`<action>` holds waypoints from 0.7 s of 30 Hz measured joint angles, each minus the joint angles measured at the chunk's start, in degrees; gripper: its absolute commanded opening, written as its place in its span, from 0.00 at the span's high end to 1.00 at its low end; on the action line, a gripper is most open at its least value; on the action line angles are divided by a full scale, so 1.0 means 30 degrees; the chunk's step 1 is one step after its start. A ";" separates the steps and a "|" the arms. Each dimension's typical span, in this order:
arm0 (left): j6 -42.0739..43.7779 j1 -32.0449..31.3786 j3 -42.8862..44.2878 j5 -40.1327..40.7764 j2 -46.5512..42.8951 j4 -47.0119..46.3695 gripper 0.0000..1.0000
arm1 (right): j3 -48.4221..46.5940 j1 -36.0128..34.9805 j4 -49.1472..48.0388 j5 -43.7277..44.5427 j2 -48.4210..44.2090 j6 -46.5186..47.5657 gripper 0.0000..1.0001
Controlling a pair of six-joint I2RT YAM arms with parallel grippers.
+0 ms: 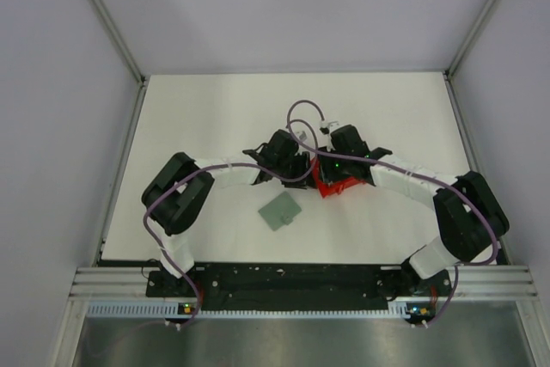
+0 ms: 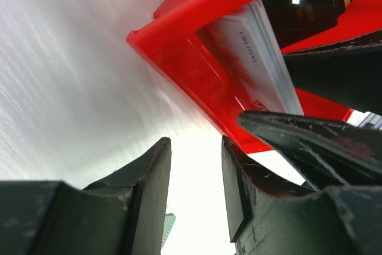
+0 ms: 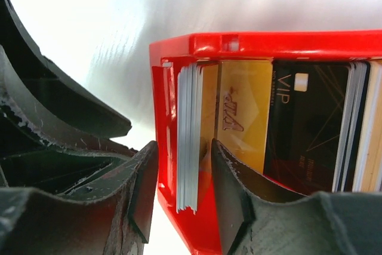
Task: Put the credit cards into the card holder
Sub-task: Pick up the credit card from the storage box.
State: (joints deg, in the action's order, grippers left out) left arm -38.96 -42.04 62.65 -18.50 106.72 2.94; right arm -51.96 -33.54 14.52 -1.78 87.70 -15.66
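Note:
The credit cards stand on edge in a red bin (image 3: pixel 250 43): a whitish stack (image 3: pixel 188 117), a tan card (image 3: pixel 248 111), a dark card (image 3: pixel 307 117) and more whitish ones (image 3: pixel 358 123). My right gripper (image 3: pixel 184 147) is open, with the bin's left wall and the whitish stack in the gap between its jaws and space on both sides. My left gripper (image 2: pixel 196 144) is open and empty, just outside the bin's corner (image 2: pixel 179 46). The card holder (image 1: pixel 280 211), a flat grey-green square, lies folded on the table near the left arm, apart from both grippers.
In the top view the red bin (image 1: pixel 331 185) sits mid-table, half hidden under both wrists (image 1: pixel 302 165). A purple cable (image 1: pixel 301 113) loops above them. Grey walls enclose the white table (image 1: pixel 215 109) on three sides.

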 measured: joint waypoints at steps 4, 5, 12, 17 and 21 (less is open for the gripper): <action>-0.0044 0.0000 -0.0153 0.0138 -0.0197 0.0000 0.55 | 0.0080 0.0000 0.0000 -0.0954 -0.0146 -0.0233 0.59; -0.0044 0.0000 -0.0168 0.0138 -0.0197 0.0000 0.55 | 0.0080 0.0000 0.0007 -0.1217 -0.0226 -0.0306 0.59; -0.0036 0.0000 -0.0175 0.0197 -0.0233 0.0000 0.55 | 0.0080 0.0022 0.0015 -0.1639 -0.0692 -0.0619 0.58; -0.0022 0.0000 -0.0175 0.0204 -0.0270 -0.0022 0.55 | 0.0080 0.0656 0.0015 -0.1872 -0.1188 -0.0896 0.55; -0.0029 0.0007 -0.0175 0.0204 -0.0270 -0.0015 0.55 | 0.0080 0.1333 0.0015 -0.2637 -0.1209 -0.1137 0.54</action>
State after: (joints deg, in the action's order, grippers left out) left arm -39.05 -42.02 62.13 -17.89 105.91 2.90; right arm -51.72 -29.54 14.57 -9.69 84.07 -19.07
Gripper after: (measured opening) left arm 0.448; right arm 0.452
